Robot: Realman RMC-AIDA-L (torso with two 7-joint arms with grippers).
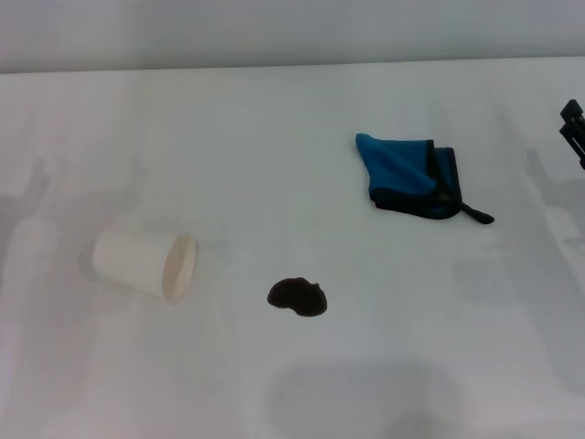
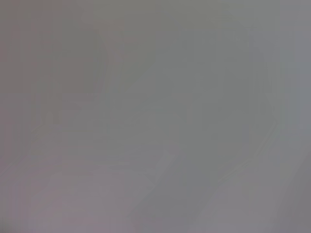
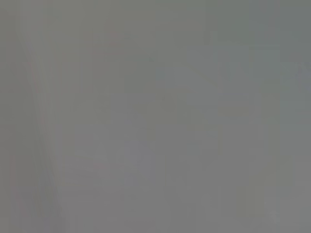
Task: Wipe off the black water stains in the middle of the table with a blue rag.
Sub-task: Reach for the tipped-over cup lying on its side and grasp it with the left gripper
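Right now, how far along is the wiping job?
Nothing looks done: the black stain still sits wet on the table. Nothing is in hand: the blue rag lies crumpled, apart from the right hand at the table's edge. Left: grab the rag, wipe.

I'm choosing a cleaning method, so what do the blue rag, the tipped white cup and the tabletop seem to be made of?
The folded bright blue rag with black edging looks like soft woven cloth: it creases and drapes. The white cup on its side seems thin matte paper, though plastic is possible. The plain white table looks smooth, matte laminate.
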